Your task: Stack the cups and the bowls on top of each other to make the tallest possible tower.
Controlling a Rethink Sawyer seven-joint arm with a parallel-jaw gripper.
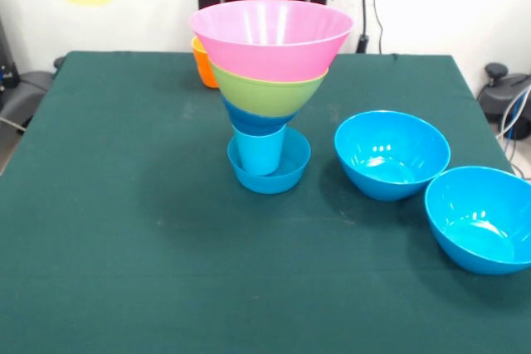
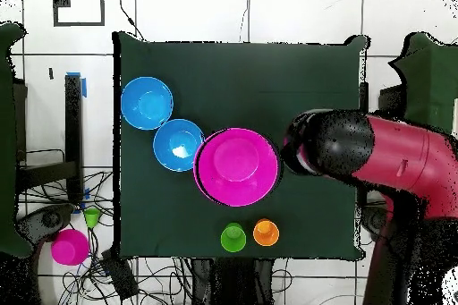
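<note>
Tower (image 1: 270, 93) is seen standing near the middle of the table (image 1: 124, 205): small blue bowl (image 1: 270, 173) at the base, light blue cup (image 1: 260, 152) upright in it, then a blue bowl, lime green bowl (image 1: 267, 93) and pink bowl (image 1: 271, 37) nested above, each wider than the one below. Its long axis is vertical and appears plumb.

In the overhead view only the pink bowl (image 2: 237, 166) of the tower is visible. The arm (image 2: 376, 154) is seen just beside the tower, its dark end close to the pink rim; in the front view the gripper is just made out at the top edge, its fingers closed on a yellow piece.

Two large blue bowls (image 2: 178, 144) (image 2: 147, 102) are found on the side of the tower away from the arm, the nearer one just beside the pink rim. Green cup (image 2: 233, 237) and orange cup (image 2: 266, 232) are found side by side, apart from the tower, toward the bottom edge of the table in the overhead view.

Judgement: any remaining piece must be brought down onto the pink bowl along the vertical axis; the cups lie nearer the arm than the blue bowls, which are reached only past the tower, so a sweep against the wide top is the risk
</note>
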